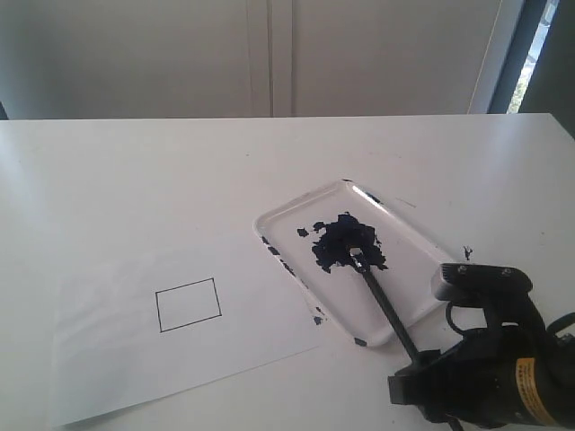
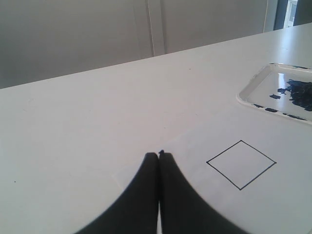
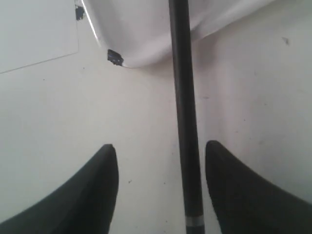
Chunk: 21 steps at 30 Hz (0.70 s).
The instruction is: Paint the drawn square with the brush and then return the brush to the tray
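Black fingers of the right end effector (image 3: pixel 160 144) are standing spread on either side of the brush (image 3: pixel 185 122), its handle touching neither. The right wrist view is showing this; the exterior view is showing those fingertips too. The left wrist view alone is showing the left end effector (image 2: pixel 159 155), pressed together near the drawn square (image 2: pixel 241 165). The brush is lying with its tip in the paint blob (image 1: pixel 346 241) on the tray (image 1: pixel 413 260), handle crossing the rim onto the desk (image 1: pixel 135 180). Both wrist views are cutting off part of the tray.
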### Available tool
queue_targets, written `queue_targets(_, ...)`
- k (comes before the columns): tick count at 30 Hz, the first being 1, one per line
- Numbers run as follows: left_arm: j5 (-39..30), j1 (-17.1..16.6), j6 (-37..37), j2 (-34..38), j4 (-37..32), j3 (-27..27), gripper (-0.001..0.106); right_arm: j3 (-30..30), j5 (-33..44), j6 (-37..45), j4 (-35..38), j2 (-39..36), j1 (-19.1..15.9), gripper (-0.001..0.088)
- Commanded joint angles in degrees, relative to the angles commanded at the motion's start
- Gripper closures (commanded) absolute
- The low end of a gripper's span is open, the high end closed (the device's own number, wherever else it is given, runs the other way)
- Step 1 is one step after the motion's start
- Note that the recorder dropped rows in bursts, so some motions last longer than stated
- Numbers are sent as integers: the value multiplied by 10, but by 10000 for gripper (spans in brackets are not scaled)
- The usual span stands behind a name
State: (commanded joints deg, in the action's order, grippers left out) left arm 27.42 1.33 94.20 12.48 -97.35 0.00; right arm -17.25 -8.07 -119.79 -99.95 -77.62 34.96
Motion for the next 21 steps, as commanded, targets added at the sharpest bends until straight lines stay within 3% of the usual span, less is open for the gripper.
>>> queue_targets(8, 0, 0, 0, 0, 0, 0, 1053, 0, -9, 0, 0, -3, 0, 850)
queue_targets(21, 0, 0, 0, 0, 0, 0, 1053, -9, -49, 0, 0, 31, 0, 868)
